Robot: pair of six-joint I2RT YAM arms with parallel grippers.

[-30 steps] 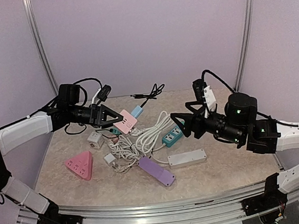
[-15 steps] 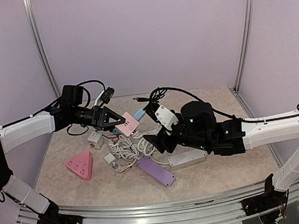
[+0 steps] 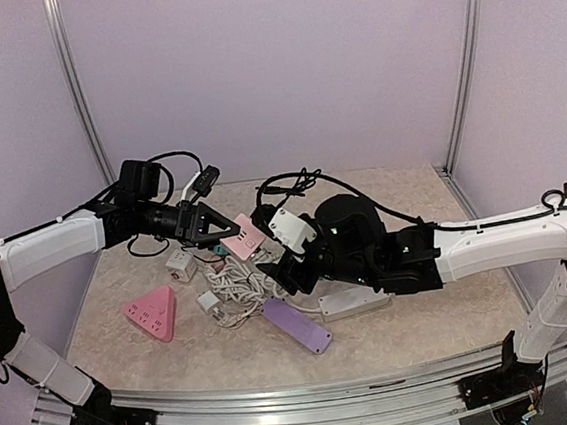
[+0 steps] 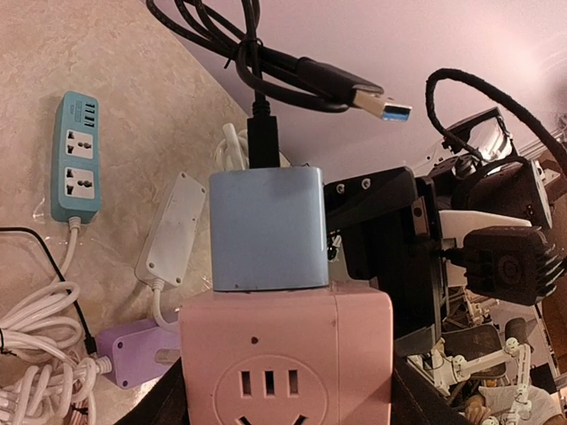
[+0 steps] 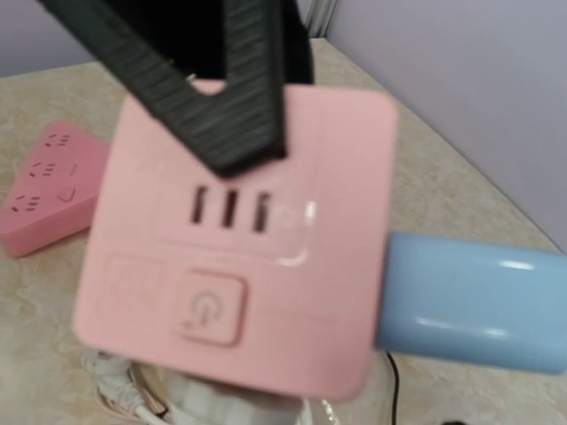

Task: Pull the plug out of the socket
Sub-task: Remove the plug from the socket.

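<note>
Socket cube, pink (image 4: 285, 354), is sitting at the bottom centre of the left wrist view, and the left gripper (image 3: 227, 230) is pinching it by two opposite sides; one ribbed black finger is lying across the cube's face in the right wrist view. A pale blue plug (image 4: 266, 228) is sitting seated in the cube's upper side, with a black cable (image 4: 263, 133) running out of its far end toward the top of the frame. The right gripper (image 3: 268, 242) is hovering just beside the plug, at centre in the top view. Its jaws are standing spread and are not gripping anything. On the table (image 3: 425, 329), a teal power strip (image 4: 73, 155), a white strip (image 4: 173, 230), a purple strip (image 3: 296, 324), a pink triangular socket (image 3: 153, 313) and tangled white cords (image 3: 240, 282) are lying below centre.
</note>
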